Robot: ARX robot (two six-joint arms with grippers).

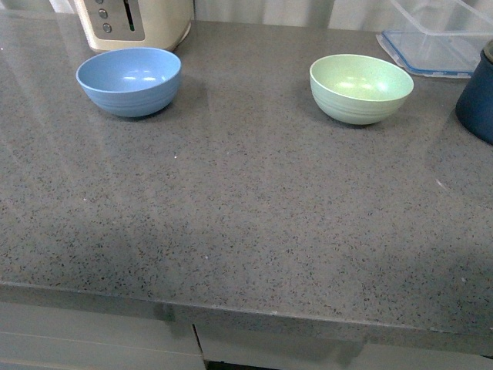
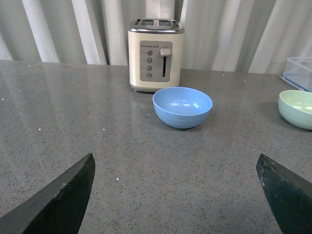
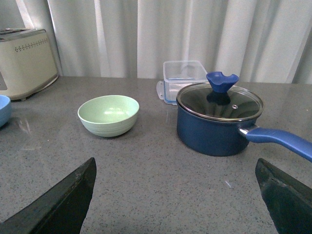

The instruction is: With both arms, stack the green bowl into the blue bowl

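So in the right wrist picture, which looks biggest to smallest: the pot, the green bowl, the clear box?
1. blue pot, clearly largest.
2-3. green bowl and clear box look about alike; the box stands farther back, partly behind the pot, so unsure.
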